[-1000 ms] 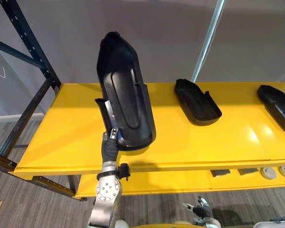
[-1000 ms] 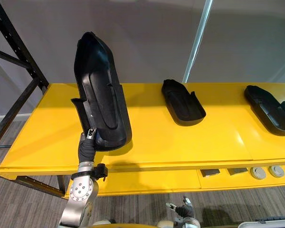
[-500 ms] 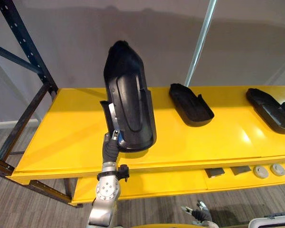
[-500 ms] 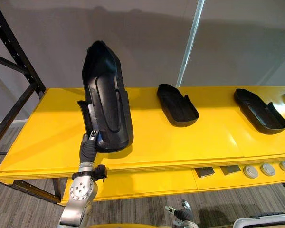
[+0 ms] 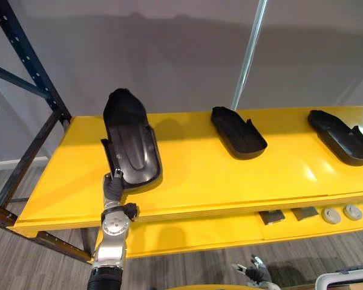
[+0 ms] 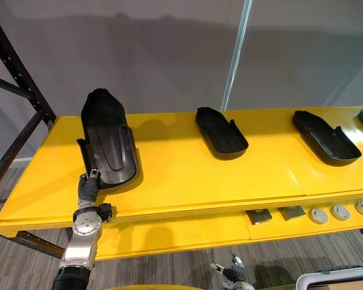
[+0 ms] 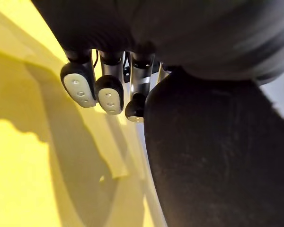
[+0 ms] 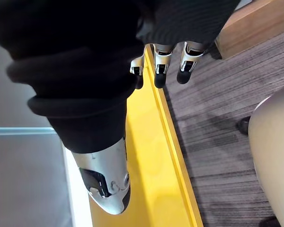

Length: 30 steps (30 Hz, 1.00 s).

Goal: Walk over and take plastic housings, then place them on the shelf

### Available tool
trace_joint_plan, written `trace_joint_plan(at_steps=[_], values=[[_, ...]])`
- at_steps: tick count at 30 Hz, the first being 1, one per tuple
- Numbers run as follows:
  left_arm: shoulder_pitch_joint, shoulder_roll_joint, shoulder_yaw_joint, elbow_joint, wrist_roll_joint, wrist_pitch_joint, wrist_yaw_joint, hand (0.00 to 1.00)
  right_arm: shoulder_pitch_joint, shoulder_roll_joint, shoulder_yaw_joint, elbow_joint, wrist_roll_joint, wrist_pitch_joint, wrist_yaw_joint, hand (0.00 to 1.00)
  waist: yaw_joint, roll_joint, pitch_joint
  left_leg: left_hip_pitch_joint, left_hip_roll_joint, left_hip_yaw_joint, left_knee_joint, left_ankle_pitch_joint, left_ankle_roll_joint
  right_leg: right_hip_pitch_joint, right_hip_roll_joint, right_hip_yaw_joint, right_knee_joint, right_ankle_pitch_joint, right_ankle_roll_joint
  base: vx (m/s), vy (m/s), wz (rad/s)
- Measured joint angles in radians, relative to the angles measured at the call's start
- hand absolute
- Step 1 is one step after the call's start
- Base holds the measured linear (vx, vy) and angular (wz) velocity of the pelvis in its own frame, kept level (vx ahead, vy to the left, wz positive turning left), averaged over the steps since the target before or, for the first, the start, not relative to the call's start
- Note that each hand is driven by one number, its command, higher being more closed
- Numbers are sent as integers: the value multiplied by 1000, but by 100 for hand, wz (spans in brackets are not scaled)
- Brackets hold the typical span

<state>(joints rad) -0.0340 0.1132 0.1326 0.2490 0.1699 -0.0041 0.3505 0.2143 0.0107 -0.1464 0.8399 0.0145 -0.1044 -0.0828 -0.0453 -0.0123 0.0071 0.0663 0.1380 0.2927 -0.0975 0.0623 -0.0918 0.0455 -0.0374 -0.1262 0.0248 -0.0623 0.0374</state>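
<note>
A long yellow shelf is seen running across the scene, and everything below is placed against it. Over the shelf's left end a large black plastic housing is held hollow side up, with its rounded far end tilted towards the shelf's back edge and its near end just above the shelf's front edge; whether it already rests on the shelf cannot be told. A second housing lies flat at the middle of the shelf, and a third housing lies towards the shelf's right end, both well apart from the first. The near rim of the held housing is pinched by the left hand at the shelf's front edge, with the thumb laid on the inside and the fingers beneath. The right hand hangs low, below the shelf's front, with its fingers relaxed and nothing held. The housing is judged to be a stiff, thin-walled, light shell with a smooth, somewhat slippery surface. Because it is long, an end grip is likely to let it swing; a raised side wall or rim near the middle would probably be the steadier place to take hold.
</note>
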Motion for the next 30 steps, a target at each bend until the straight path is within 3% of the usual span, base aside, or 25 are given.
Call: trace_joint_plan(at_steps=[9,19,20,30], values=[[-139,47,32,126,15,22,-1,100,-23,-23,0,19,-24,5,1,0,-13,1,9,0,0,8,1,0,0,5,2,15,-12,6,-7,42,-3,-4],[-172,76,35,154,80,43,-22,100,-33,-23,0,19,-24,5,1,0,-26,-6,28,0,-2,21,-5,0,0,-5,2,40,-29,29,-2,-57,14,-6],[-172,77,35,154,87,45,-24,0,-33,-23,0,19,-24,5,2,0,-26,-6,28,0,-2,22,-5,0,0,-6,2,41,-29,29,-2,0,0,0],[-186,78,35,153,107,59,-19,0,-34,-22,0,19,-25,5,21,0,-26,-5,29,1,-3,15,-5,0,0,2,2,34,-34,29,-2,30,0,1]])
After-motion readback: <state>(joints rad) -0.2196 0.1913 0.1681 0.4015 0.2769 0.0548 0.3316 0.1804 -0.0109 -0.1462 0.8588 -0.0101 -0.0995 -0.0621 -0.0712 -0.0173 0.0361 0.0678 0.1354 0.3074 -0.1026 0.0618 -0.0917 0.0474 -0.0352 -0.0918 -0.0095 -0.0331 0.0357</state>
